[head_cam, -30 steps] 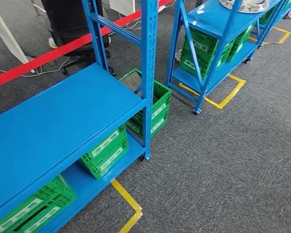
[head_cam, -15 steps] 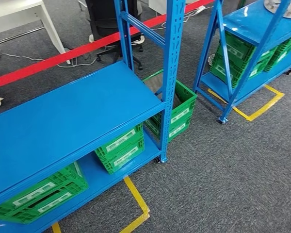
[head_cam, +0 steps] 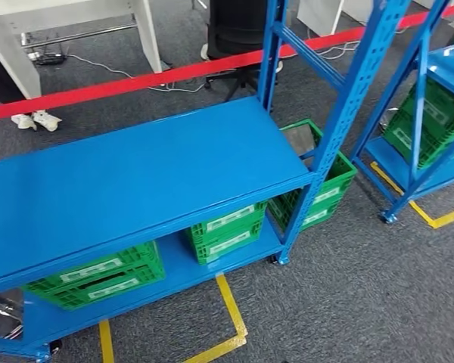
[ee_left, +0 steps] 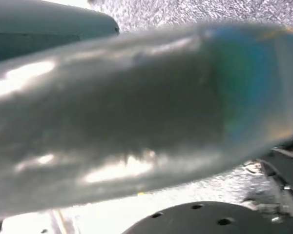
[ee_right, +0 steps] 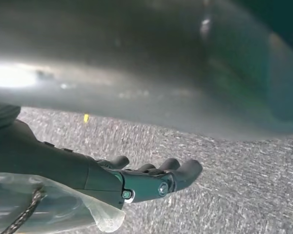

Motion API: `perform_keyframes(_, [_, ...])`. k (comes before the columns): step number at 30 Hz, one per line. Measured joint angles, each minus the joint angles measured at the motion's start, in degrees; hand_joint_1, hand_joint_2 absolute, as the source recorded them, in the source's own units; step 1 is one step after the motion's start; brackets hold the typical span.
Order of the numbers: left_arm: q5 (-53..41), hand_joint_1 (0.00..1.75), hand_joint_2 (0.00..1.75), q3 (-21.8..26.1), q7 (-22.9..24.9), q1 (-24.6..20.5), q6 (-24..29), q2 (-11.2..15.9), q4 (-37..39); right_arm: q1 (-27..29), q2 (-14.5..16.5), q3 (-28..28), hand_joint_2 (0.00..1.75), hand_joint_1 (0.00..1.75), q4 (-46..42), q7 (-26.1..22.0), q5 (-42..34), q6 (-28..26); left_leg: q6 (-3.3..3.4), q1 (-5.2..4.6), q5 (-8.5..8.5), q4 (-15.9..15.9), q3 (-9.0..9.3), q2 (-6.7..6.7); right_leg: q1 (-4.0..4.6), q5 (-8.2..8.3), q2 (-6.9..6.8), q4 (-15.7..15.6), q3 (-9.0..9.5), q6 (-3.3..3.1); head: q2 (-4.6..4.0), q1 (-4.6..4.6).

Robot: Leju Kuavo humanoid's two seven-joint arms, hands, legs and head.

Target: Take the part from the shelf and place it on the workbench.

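Right hand [ee_right: 145, 181] hangs over the grey carpet [head_cam: 356, 287], fingers [ee_right: 185, 170] stretched out, slightly apart, nothing in them. Left hand: wrist cam is all close-up silver blur, can't tell how the fingers lie. Can't tell where the part is from these views either. Yellow floor tape [head_cam: 230, 310] marks a corner just in front of the near blue shelf [head_cam: 144, 170]. On its lower deck, one stack of green crates [head_cam: 96, 274] sits toward the left end and another stack of green crates [head_cam: 228, 231] at the right end, by the front right upright. A third stack of green crates [head_cam: 328, 189] sits on the carpet just past that right end. Second blue shelf [head_cam: 418, 98] stands off to the right, stacked green crates [head_cam: 424, 125] on its bottom deck. Beyond the shelves: red barrier tape [head_cam: 128, 83], then a black office chair [head_cam: 236, 30], a white desk [head_cam: 144, 30] and a person's white shoes [head_cam: 35, 119].
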Motion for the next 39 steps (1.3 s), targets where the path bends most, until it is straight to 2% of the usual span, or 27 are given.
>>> perform_keyframes(1, [0.0,0.00,0.00,0.0,0.0,-0.1,0.0,0.0,0.0,0.1,0.0,0.0,0.00,0.00,0.0,0.0,0.0,0.1,0.06,0.01,0.02,0.0,-0.09,-0.78,-0.08,-1.35,0.69,3.9,-2.05,0.11,0.00,0.10])
perform_keyframes(2, [0.0,0.00,0.00,0.0,0.0,-0.1,0.0,-0.1,0.0,0.2,0.0,0.0,0.00,0.00,0.0,0.0,0.0,0.1,0.08,0.02,0.02,0.0,-0.09,-1.56,-0.12,-1.71,0.94,6.3,-3.47,0.20,0.00,0.10])
perform_keyframes(3, [0.0,0.00,0.00,0.0,0.1,-0.1,0.0,-0.2,0.0,0.3,0.0,0.0,0.00,0.00,0.0,0.0,-0.1,0.1,0.04,0.04,0.03,0.1,-0.05,-2.39,-0.16,-0.76,1.03,6.3,-3.83,0.26,0.00,0.11])
perform_keyframes(4, [0.0,0.00,0.00,0.0,0.1,-0.1,0.0,-0.3,0.0,0.4,0.0,0.0,0.00,0.00,0.0,0.0,-0.1,0.1,-0.06,0.10,0.02,0.1,0.03,-3.23,-0.24,1.28,1.23,4.0,-3.07,0.30,0.00,0.13])
perform_keyframes(5, [0.0,0.00,0.00,0.0,0.1,0.0,0.0,-0.3,0.0,0.4,0.0,0.1,0.00,0.00,0.0,0.0,-0.1,0.1,-0.24,0.17,-0.03,0.2,0.09,-4.07,-0.39,3.82,1.93,0.1,-1.51,0.34,0.00,0.13])
perform_keyframes(7, [-0.1,0.00,0.00,0.0,-0.5,0.0,-0.3,-0.3,0.0,0.5,0.0,0.1,0.00,0.00,0.0,0.0,-0.1,0.1,-0.90,0.15,-0.23,0.7,-0.13,-5.59,-0.74,6.71,4.53,-7.0,1.58,0.30,0.01,0.10])
perform_keyframes(8, [-0.1,0.00,0.00,0.0,-0.9,0.0,-0.4,-0.2,0.0,0.5,0.0,0.1,0.00,0.00,0.0,-0.1,-0.1,0.2,-1.30,0.15,-0.26,0.9,-0.34,-6.22,-0.81,7.00,5.44,-8.7,2.43,0.16,0.01,0.08])
perform_keyframes(9, [-0.2,0.00,0.00,0.0,-1.3,0.2,-0.5,-0.1,0.0,0.6,0.0,0.2,0.00,0.00,0.0,-0.1,-0.1,0.2,-1.70,0.18,-0.19,1.0,-0.58,-6.83,-0.75,6.73,5.72,-9.1,2.78,-0.10,0.01,0.05])
perform_keyframes(10, [-0.3,0.00,0.00,0.0,-1.6,0.4,-0.6,0.0,0.0,0.7,0.0,0.3,0.00,0.00,0.0,-0.2,-0.1,0.2,-2.06,0.31,-0.06,1.0,-0.76,-7.48,-0.70,6.81,5.15,-9.2,2.95,-0.44,0.01,0.03])
perform_keyframes(11, [-0.3,0.00,0.00,0.0,-1.7,0.7,-0.8,0.1,0.0,0.7,0.0,0.3,0.00,0.00,0.0,-0.2,-0.1,0.2,-2.37,0.36,-0.07,1.1,-0.90,-7.50,-0.70,6.93,4.44,-9.3,3.06,-0.81,0.00,0.06])
perform_keyframes(12, [-0.4,0.00,0.00,0.0,-1.8,0.9,-0.9,0.1,0.1,0.7,0.0,0.4,0.00,0.00,0.0,-0.2,-0.1,0.2,-2.64,0.31,-0.47,1.7,-1.22,-6.63,-0.73,7.03,3.74,-9.4,3.15,-1.23,0.00,-0.06])
perform_keyframes(13, [-0.4,0.00,0.00,0.0,-1.9,1.0,-0.9,0.2,0.1,0.8,0.0,0.4,0.00,0.00,0.0,-0.3,-0.1,0.2,-2.87,0.22,-1.50,3.4,-2.03,-5.19,-0.77,7.09,2.96,-9.5,3.22,-1.60,0.00,-0.23])
perform_keyframes(15, [-0.4,0.00,0.00,0.0,-1.5,0.7,-0.5,0.1,0.1,0.9,0.0,0.5,0.00,0.00,0.0,-0.3,-0.2,0.2,-3.26,0.11,-4.98,10.2,-5.24,-1.86,-0.63,6.96,1.24,-9.6,3.29,-2.14,0.00,-0.57])
perform_keyframes(16, [-0.4,0.00,0.00,0.0,-1.0,0.5,-0.1,0.1,0.1,0.9,0.0,0.5,0.00,0.00,0.0,-0.3,-0.2,0.1,-3.38,0.16,-6.61,14.2,-7.18,-1.11,-0.52,6.84,0.27,-9.6,3.32,-2.29,0.00,-0.62])
perform_keyframes(17, [-0.4,0.00,0.00,0.0,-0.6,0.3,0.2,0.0,0.1,1.0,0.0,0.5,0.00,0.00,0.0,-0.3,-0.3,0.1,-3.43,0.21,-7.45,17.1,-8.54,-0.76,-0.43,6.71,-0.64,-9.6,3.38,-2.39,0.00,-0.61])
perform_keyframes(18, [-0.4,0.00,0.00,0.0,-0.3,0.2,0.4,0.0,0.1,0.9,0.0,0.5,0.00,0.00,0.0,-0.2,-0.3,0.1,-3.40,0.24,-7.16,18.0,-8.93,-0.57,-0.36,6.58,-1.48,-9.6,3.50,-2.43,0.00,-0.62])
perform_keyframes(19, [-0.4,0.00,0.00,0.0,-0.1,0.2,0.6,-0.1,0.1,0.9,0.0,0.5,0.00,0.00,0.0,-0.2,-0.3,0.1,-3.25,0.24,-5.75,16.4,-8.11,-0.36,-0.29,6.42,-2.23,-9.6,3.70,-2.43,0.00,-0.63])
perform_keyframes(20, [-0.4,0.00,0.00,0.0,0.0,0.2,0.7,-0.1,0.1,0.8,0.0,0.5,0.00,0.00,-0.1,-0.2,-0.3,0.1,-2.96,0.15,-3.64,12.9,-6.28,0.18,-0.22,6.22,-2.92,-9.6,3.98,-2.40,0.00,-0.63])
perform_keyframes(21, [-0.4,0.00,0.00,0.0,-0.1,0.2,0.6,0.0,0.1,0.7,0.1,0.5,0.00,0.00,-0.1,-0.2,-0.4,0.1,-2.49,-0.13,-1.81,8.8,-4.13,1.66,-0.14,5.99,-3.58,-9.6,4.12,-2.31,0.00,-0.62])
perform_keyframes(23, [-0.4,0.00,0.87,0.0,-0.8,0.0,0.2,0.0,0.1,0.7,0.1,0.5,0.00,0.00,-0.1,-0.3,-0.6,0.3,-1.54,-0.87,-0.32,2.8,-1.09,4.51,0.16,5.43,-4.73,-9.6,4.29,-1.84,0.00,-0.64])
perform_keyframes(24, [-0.4,0.00,1.31,0.0,-1.4,0.0,0.0,0.1,0.1,0.8,0.1,0.5,0.00,0.00,-0.1,-0.3,-0.9,0.4,-1.21,-1.18,-0.55,1.8,-0.61,5.31,0.28,5.23,-5.30,-9.7,4.32,-1.57,0.00,-0.66])
perform_keyframes(25, [-0.3,0.00,1.75,0.0,-2.0,0.1,0.0,0.1,0.1,0.8,0.1,0.5,0.00,0.00,-0.1,-0.3,-1.5,0.6,-1.10,-1.24,-0.58,1.5,-0.45,5.06,0.42,5.02,-5.78,-9.8,4.53,-1.43,0.00,-0.68])
perform_keyframes(29, [0.4,0.00,1.75,0.0,-3.7,0.8,1.3,0.0,0.1,0.6,0.1,0.0,1.75,0.00,-0.1,-0.2,-4.0,0.5,-1.31,-1.10,-0.28,1.0,-0.27,4.17,0.59,5.07,-6.41,-10.5,5.18,-2.29,0.00,-0.33])
perform_keyframes(32, [0.6,0.00,1.75,1.2,-3.7,0.9,3.2,-0.3,0.1,0.6,0.2,-1.3,1.75,0.00,-0.1,0.4,-5.4,1.2,-0.98,-1.17,-0.53,1.0,-0.25,4.13,0.55,5.19,-6.37,-10.9,5.37,-1.92,0.00,-0.34])
perform_keyframes(37, [-4.8,0.00,1.75,7.7,-3.8,1.8,3.4,-1.1,0.1,1.6,0.2,-4.9,1.75,0.00,-0.7,1.4,-5.6,2.3,-0.73,-1.21,-0.69,1.0,-0.25,4.25,0.50,5.31,-6.26,-11.2,5.44,-1.44,0.00,-0.34])
perform_keyframes(38, [-6.1,0.00,1.75,9.0,-3.7,2.0,3.1,-1.2,0.0,1.8,0.1,-5.6,1.31,0.00,-0.9,1.6,-5.5,2.4,-0.69,-1.21,-0.71,1.0,-0.24,4.26,0.50,5.32,-6.25,-11.2,5.44,-1.36,0.00,-0.34])
perform_keyframes(39, [-7.4,0.00,1.31,10.4,-3.7,2.3,2.8,-1.3,-0.1,2.0,0.1,-6.2,0.87,0.00,-1.0,1.8,-5.4,2.5,-0.66,-1.22,-0.73,1.0,-0.23,4.27,0.49,5.32,-6.24,-11.2,5.44,-1.29,0.00,-0.34])
